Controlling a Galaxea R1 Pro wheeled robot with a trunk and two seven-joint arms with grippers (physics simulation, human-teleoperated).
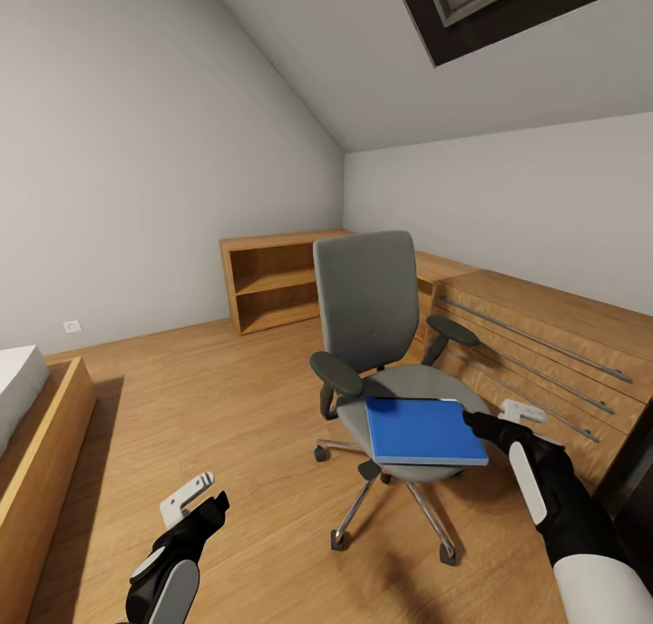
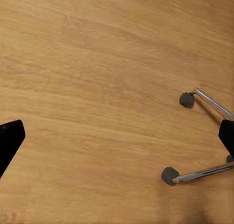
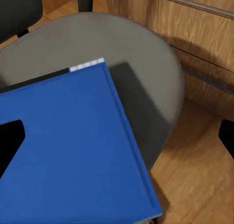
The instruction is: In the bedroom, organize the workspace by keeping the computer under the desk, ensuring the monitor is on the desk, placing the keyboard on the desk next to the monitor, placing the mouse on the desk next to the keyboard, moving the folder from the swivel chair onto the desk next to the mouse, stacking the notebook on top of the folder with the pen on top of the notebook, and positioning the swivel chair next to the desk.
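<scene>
The swivel chair [image 1: 367,311] stands mid-room with its grey seat [image 3: 73,38] facing me. The blue folder [image 1: 422,429] lies flat on the seat, overhanging its front edge. My right gripper [image 1: 501,417] is open at the folder's right edge. In the right wrist view the right gripper [image 3: 117,141] hangs over the folder [image 3: 63,151], fingers wide apart and nothing between them. A thin dark and white strip [image 3: 85,66] shows at the folder's far edge. My left gripper [image 1: 201,502] is open high over the wood floor, left of the chair's chrome base [image 2: 202,173].
Low wooden shelving [image 1: 272,284] stands against the back wall. A wooden drawer front with silver rails [image 1: 544,343] runs close along the chair's right. A wood-framed bed [image 1: 41,443] is at the left edge. Open floor [image 1: 227,397] lies between bed and chair.
</scene>
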